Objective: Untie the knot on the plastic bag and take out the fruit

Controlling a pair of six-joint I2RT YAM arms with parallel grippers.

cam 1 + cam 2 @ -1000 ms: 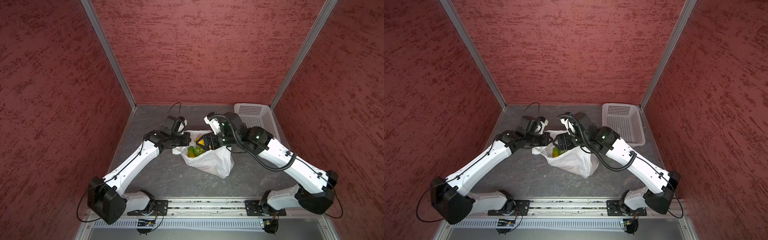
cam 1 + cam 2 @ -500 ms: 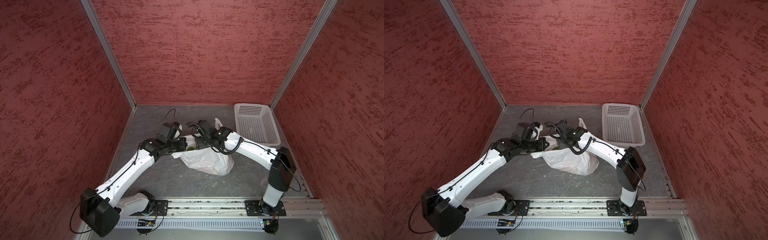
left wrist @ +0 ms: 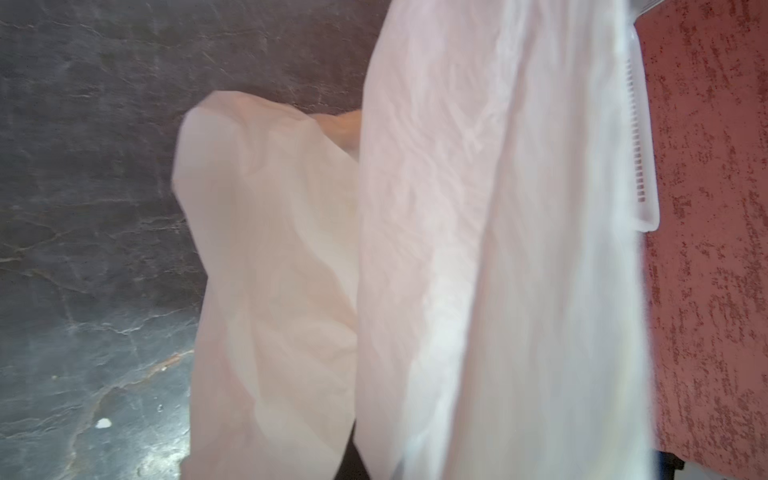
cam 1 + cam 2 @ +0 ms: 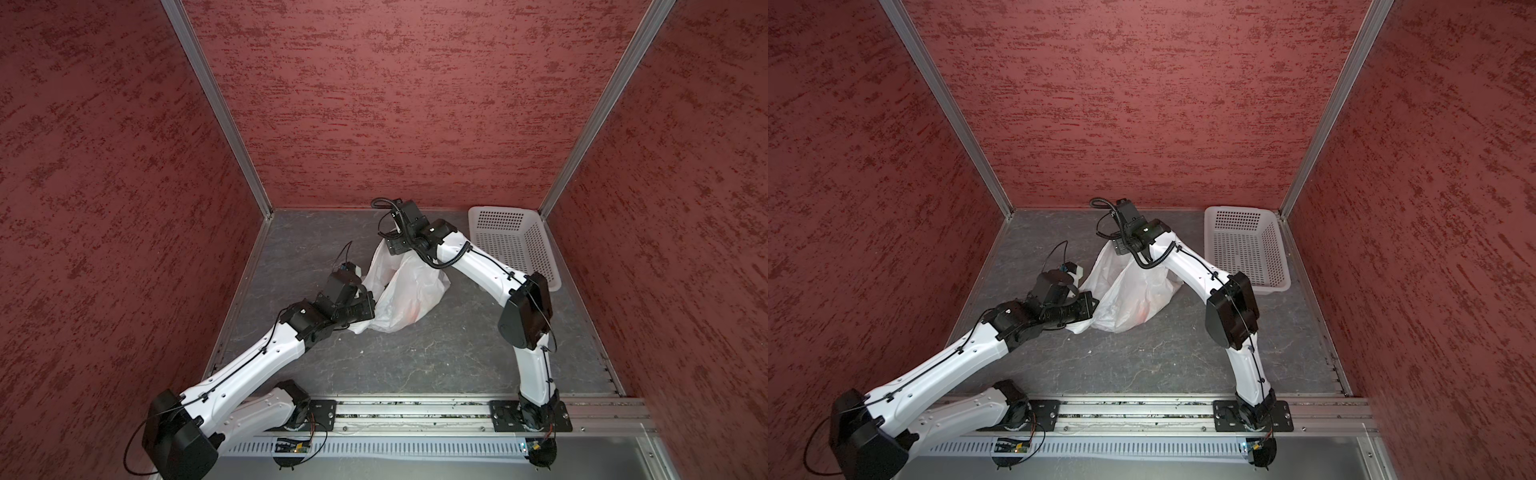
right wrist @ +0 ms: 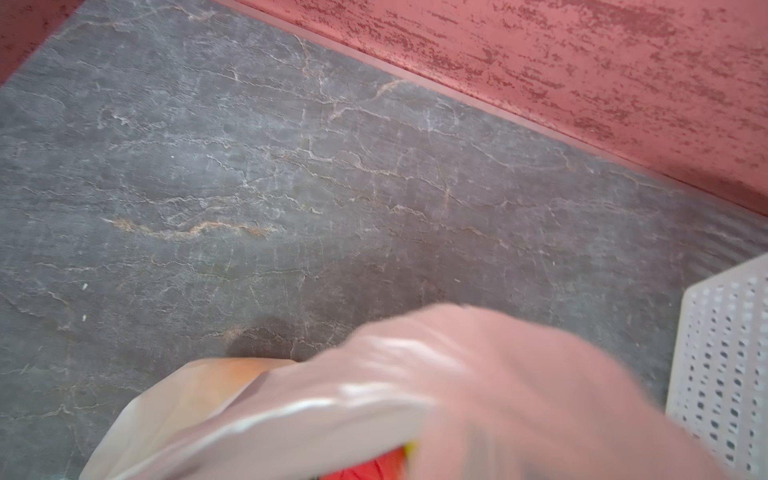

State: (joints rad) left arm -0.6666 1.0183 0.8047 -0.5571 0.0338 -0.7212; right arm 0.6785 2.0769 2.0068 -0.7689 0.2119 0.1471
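The plastic bag (image 4: 409, 291) looks soft and slippery, so pinch its rim (left gripper (image 4: 370, 308) is clamped there; right gripper (image 4: 393, 248), cannot tell).

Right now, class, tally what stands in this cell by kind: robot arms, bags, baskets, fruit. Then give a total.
robot arms: 2 (left arm, right arm)
plastic bag: 1
white basket: 1
fruit: only red and yellow glimpses inside the bag, too hidden to count
total counted: 4
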